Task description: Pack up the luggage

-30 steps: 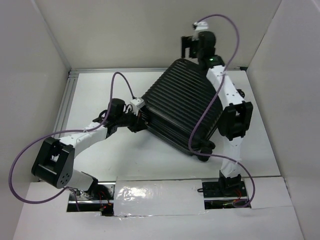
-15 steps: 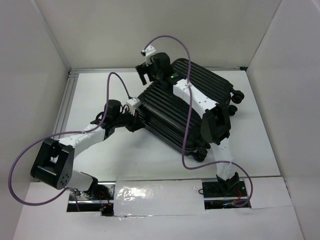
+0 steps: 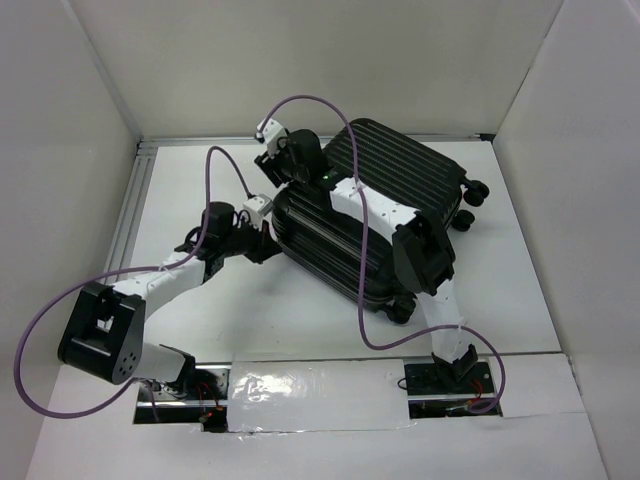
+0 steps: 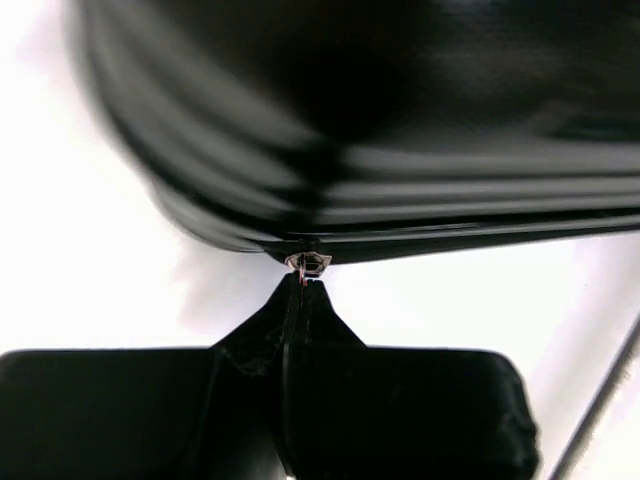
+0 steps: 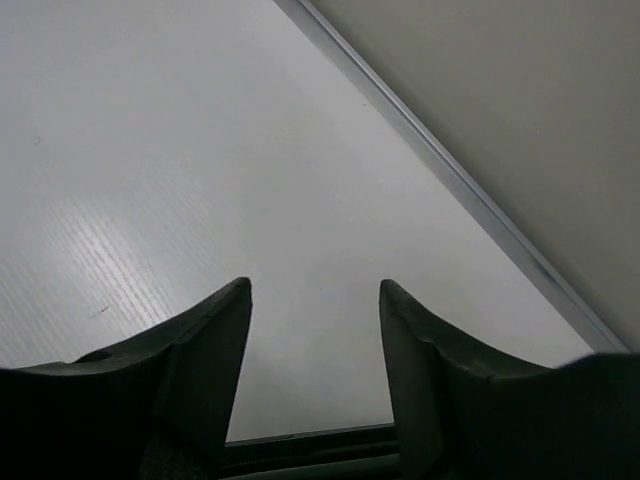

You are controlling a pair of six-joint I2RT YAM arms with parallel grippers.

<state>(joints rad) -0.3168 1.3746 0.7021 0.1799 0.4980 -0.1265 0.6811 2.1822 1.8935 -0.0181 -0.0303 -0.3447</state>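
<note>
The luggage (image 3: 400,165) is lying on the white desk (image 3: 220,320), set at an angle, with its ribbed shell facing up and its wheels (image 3: 472,190) pointing toward the right wall. It is taking up most of the far middle of the desk.

The left arm is reaching in low across the desk from the near left, ending at the luggage's left corner. In the left wrist view the left fingers (image 4: 301,295) are pressing tightly together, pinching a small metal zipper pull (image 4: 308,264) at their very tips. The pull is sitting right at the seam along the shell's lower edge. The shell above it is blurring into dark and grey bands, so I cannot tell how much of the seam is zipped.

The right arm is arching over the top of the luggage from the near right, and the right fingers (image 3: 268,163) are hanging past the far left corner of the shell. In the right wrist view they are standing well apart and gripping nothing, with only bare desk between them. A metal rail (image 5: 450,170) is running along the foot of the wall beyond. A dark strip is showing at the bottom between them, but I cannot tell what it is.
</note>
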